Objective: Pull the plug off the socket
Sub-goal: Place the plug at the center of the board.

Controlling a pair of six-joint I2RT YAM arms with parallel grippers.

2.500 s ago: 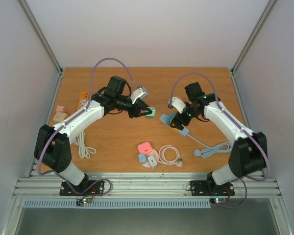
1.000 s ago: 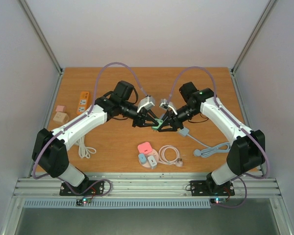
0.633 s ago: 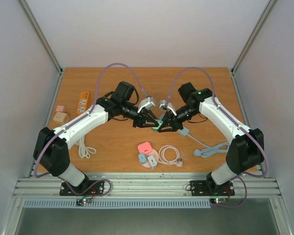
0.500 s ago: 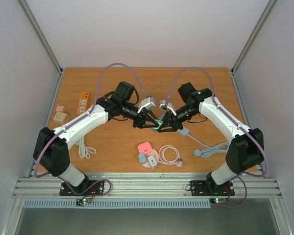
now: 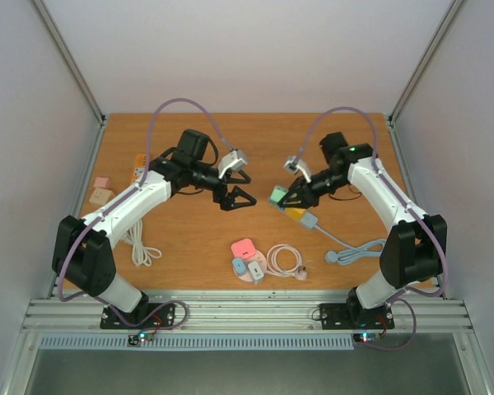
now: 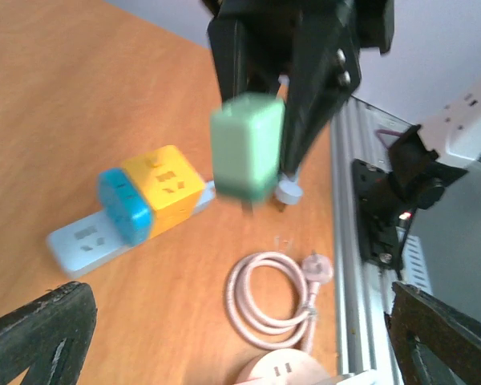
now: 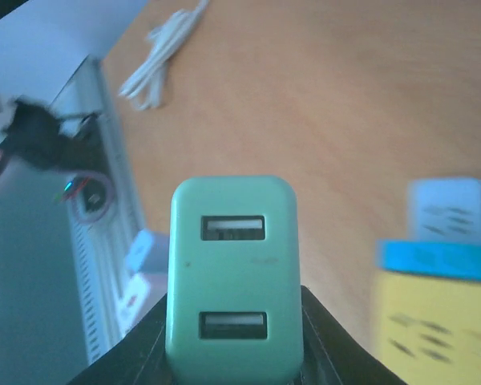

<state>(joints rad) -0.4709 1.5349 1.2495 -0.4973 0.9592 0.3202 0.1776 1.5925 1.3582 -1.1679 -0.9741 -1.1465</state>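
Observation:
The plug is a mint-green charger block (image 5: 277,196) with two USB ports. My right gripper (image 5: 285,197) is shut on it and holds it in the air. In the right wrist view the plug (image 7: 232,277) fills the space between the black fingers (image 7: 124,357). In the left wrist view the plug (image 6: 247,147) hangs with its prongs down, clear of the socket. The socket is a pale blue strip (image 5: 309,220) carrying a yellow cube (image 6: 164,188) and a blue cube (image 6: 124,206); it lies on the table just below the plug. My left gripper (image 5: 237,198) stands wide open and empty, a short way left of the plug.
A pink coiled cable (image 5: 285,260), a round pink socket (image 5: 249,267) with small adapters and a pink charger (image 5: 245,248) lie near the front. An orange strip (image 5: 139,169), two small cubes (image 5: 101,190) and a white cable (image 5: 140,247) are at the left. The strip's grey-blue cord (image 5: 358,251) runs right.
Both grippers met at the plug in mid-air. My left gripper then let go, opened wide and drew back left, while my right gripper carried the plug right, over the socket strip.

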